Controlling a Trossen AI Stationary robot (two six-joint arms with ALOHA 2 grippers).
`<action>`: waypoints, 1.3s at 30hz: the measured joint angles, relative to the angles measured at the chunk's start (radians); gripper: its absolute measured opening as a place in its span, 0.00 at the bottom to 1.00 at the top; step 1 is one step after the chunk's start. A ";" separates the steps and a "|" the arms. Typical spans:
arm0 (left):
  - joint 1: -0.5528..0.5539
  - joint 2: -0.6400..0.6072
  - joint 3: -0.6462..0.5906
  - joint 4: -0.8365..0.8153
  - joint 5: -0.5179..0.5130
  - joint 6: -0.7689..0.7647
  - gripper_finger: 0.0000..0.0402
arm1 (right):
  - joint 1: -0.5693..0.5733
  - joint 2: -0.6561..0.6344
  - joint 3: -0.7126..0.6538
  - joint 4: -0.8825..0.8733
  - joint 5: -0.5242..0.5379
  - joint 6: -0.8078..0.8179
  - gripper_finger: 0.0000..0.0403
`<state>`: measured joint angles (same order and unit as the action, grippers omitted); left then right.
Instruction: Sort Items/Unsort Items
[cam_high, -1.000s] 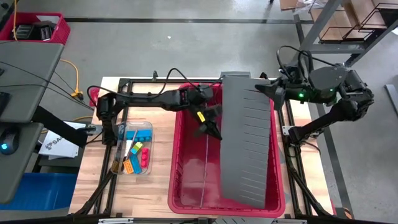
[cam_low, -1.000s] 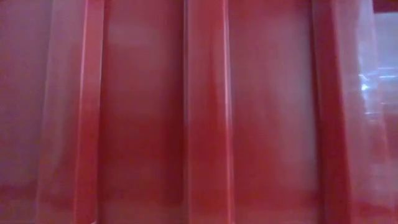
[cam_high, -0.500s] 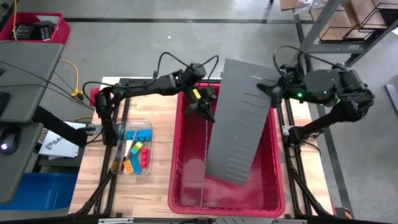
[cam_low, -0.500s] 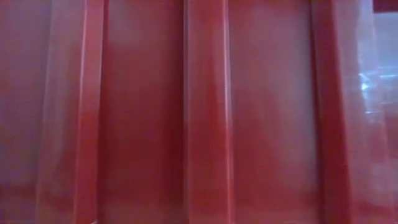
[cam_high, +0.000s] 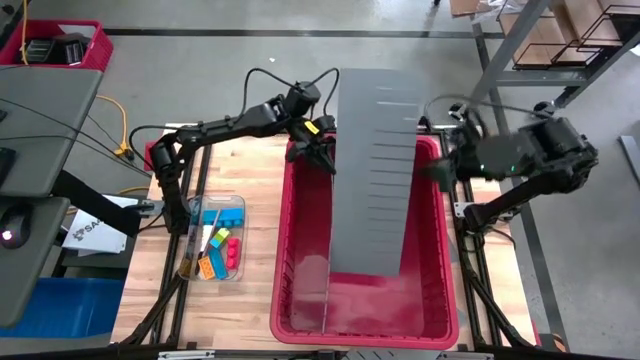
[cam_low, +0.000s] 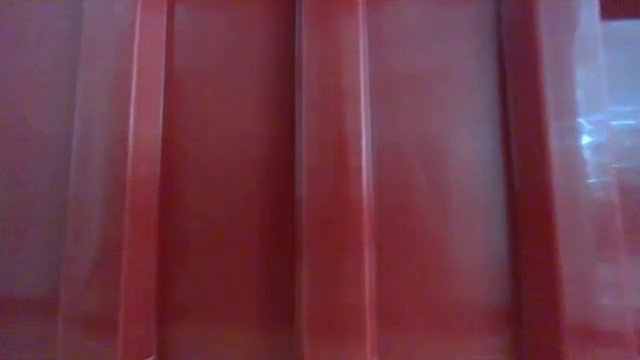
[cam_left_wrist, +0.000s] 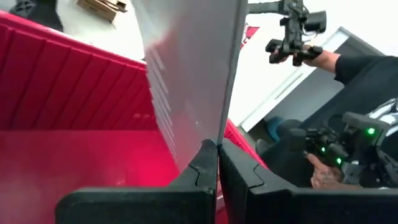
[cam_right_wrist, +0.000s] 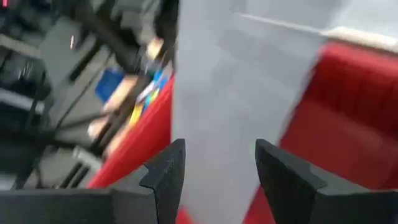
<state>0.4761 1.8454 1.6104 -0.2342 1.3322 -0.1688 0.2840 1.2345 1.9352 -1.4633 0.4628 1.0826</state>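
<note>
The left gripper's (cam_high: 322, 157) jaws are closed tight on the edge of a grey slotted panel (cam_high: 372, 170), at the end of an arm stretched from the table's left side over the far rim of the red bin (cam_high: 440, 300). The panel stands tilted up out of the bin. The items (cam_high: 217, 250) lie in a clear tray (cam_high: 228, 204) on the table (cam_high: 250, 300), left of the bin. The right gripper (cam_high: 437, 170), its arm bent in from the right, hangs beside the panel with jaws apart, holding nothing.

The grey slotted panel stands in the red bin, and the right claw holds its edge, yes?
Not quite: the left claw holds the grey slotted panel by its edge, as the left wrist view shows. The right claw is open. The panel does stand in the red bin.
</note>
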 joint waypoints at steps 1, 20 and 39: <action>0.005 0.000 0.000 0.003 0.003 -0.008 0.00 | 0.024 0.004 -0.001 -0.011 -0.014 0.024 0.46; 0.000 0.001 0.000 0.176 -0.105 -0.164 0.00 | 0.634 0.063 -0.442 0.158 0.201 0.841 0.46; -0.033 0.021 0.009 -0.013 -0.617 -0.298 0.26 | 0.619 0.064 -0.511 0.189 0.312 0.881 0.46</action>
<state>0.4427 1.8661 1.6193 -0.2470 0.7155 -0.4670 0.9031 1.2987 1.4246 -1.2747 0.7746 1.9636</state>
